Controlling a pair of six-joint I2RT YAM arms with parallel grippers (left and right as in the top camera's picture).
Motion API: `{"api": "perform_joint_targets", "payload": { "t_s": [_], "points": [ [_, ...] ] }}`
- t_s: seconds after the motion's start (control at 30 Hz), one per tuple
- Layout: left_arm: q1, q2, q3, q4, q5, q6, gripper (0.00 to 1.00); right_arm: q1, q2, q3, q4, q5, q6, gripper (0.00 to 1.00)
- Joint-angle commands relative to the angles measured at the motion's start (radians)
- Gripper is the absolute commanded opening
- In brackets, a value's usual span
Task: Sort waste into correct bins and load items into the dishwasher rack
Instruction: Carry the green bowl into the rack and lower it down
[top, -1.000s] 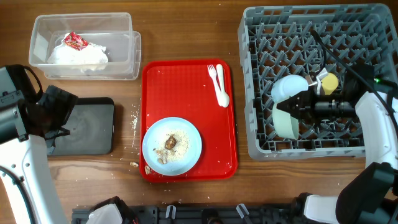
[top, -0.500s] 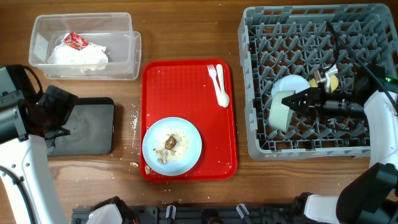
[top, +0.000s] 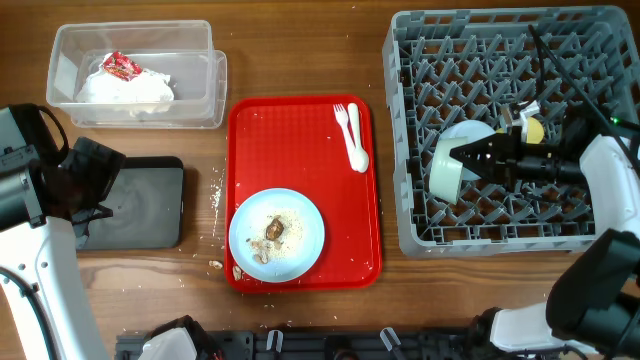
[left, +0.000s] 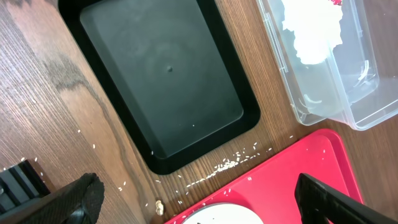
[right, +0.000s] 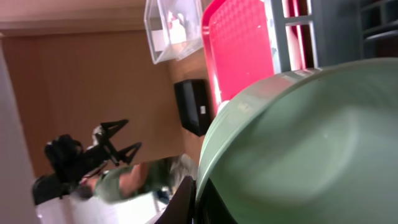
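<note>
Overhead: square grey lattice-walled plastic rack (top: 500, 20)

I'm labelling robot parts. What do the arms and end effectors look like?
The left arm and right arm have smooth white shells with black joints. The left end effector and right end effector are black with tapered fingers. Black cables trail from the right arm.

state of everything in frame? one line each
pale green plastic bowl: tipped on edge in grey lattice dishwasher rack, held
right gripper: jaws shut on bowl rim
left gripper: jaws open, empty
shallow black rectangular tray: nothing in it
light blue bowl: in rack, behind green bowl
round light blue plate: on flat red tray, scraps on it
white plastic fork and spoon: on red tray
clear plastic tub: holds napkins, red-and-white wrapper
</note>
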Motion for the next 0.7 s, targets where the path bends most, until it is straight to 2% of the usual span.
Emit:
{"api": "perform_joint_targets", "payload": {
  "t_s": [0.0, 0.23, 0.37, 0.67],
  "points": [
    [0.007, -0.007, 0.0, 0.0, -0.003, -0.013, 1.0, -0.005, 0.029, -0.005, -0.018, 0.088, -0.03, 0.04],
    [0.007, -0.007, 0.0, 0.0, -0.003, -0.013, 1.0, -0.057, -0.027, -0.005, -0.089, 0.221, -0.027, 0.06],
    [0.007, -0.007, 0.0, 0.0, -0.003, -0.013, 1.0, -0.1, -0.044, -0.005, -0.125, 0.328, -0.038, 0.12],
    [0.007, -0.007, 0.0, 0.0, -0.003, -0.013, 1.0, -0.16, -0.044, 0.028, -0.174, 0.417, -0.055, 0.16]
  ]
}}
